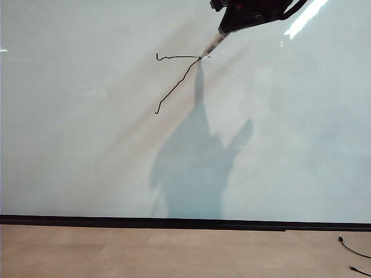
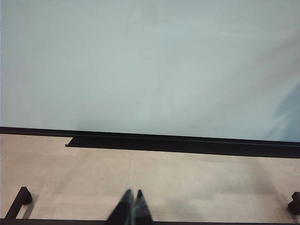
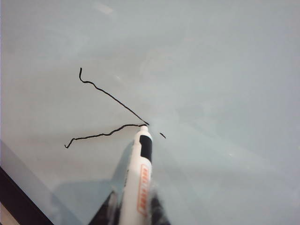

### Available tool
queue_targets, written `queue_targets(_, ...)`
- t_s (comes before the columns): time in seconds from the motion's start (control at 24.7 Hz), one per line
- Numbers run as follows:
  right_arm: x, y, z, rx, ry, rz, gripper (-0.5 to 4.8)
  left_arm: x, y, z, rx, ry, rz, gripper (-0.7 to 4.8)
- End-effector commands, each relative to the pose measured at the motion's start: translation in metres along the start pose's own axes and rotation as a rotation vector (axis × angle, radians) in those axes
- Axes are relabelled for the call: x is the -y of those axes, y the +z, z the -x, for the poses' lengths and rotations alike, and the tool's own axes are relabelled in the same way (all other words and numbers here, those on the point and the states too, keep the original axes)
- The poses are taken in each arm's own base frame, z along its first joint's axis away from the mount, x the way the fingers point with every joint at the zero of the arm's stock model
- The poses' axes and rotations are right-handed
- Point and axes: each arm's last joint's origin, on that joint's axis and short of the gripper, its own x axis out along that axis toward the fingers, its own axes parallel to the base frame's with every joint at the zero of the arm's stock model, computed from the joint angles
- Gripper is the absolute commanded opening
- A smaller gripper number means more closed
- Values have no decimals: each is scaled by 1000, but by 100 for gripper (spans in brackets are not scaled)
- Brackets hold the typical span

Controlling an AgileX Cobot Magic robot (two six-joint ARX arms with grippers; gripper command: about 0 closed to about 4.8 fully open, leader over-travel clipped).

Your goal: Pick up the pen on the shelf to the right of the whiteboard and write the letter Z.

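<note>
In the exterior view the black right gripper (image 1: 227, 28) enters at the top edge, clamped on the slim white-barrelled pen (image 1: 213, 44), whose tip meets the glossy pale whiteboard (image 1: 87, 162) at the upper right corner of the unfinished letter Z (image 1: 177, 83): a top stroke and a diagonal only. The right wrist view adds the pen's red label and a tiny stray dash beside the tip. Only the left wrist view shows the left gripper (image 2: 131, 206), fingers closed together and empty, low over the tan floor (image 2: 187, 187), facing the board's black shelf (image 2: 187, 143).
</note>
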Motion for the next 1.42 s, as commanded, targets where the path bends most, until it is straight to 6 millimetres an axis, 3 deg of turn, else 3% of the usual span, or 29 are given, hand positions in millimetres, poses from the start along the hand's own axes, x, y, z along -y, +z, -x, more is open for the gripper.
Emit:
queue_targets(0.04, 2, 5, 3, 25, -12, 2, -5, 0, 2, 0, 14, -1, -5, -5)
queue_targets(0.24, -2, 4, 4, 26, 47, -7, -5, 0, 2, 0, 14, -1, -5, -4)
queue_targets(0.53, -34, -15, 11, 90, 127, -96, -5, 0, 2, 0, 14, -1, -5, -5)
queue_targets(0.69, -50, -37, -2, 173, 186, -198, -5, 0, 2, 0, 14, -1, -5, -5)
queue_targets(0.97, -61, -57, -26, 188, 180, -257, -5, 0, 2, 0, 14, 0, -5, -5)
queue_targets(1.42, -65, -70, -44, 166, 171, -277, -5, 0, 2, 0, 14, -1, -5, -4)
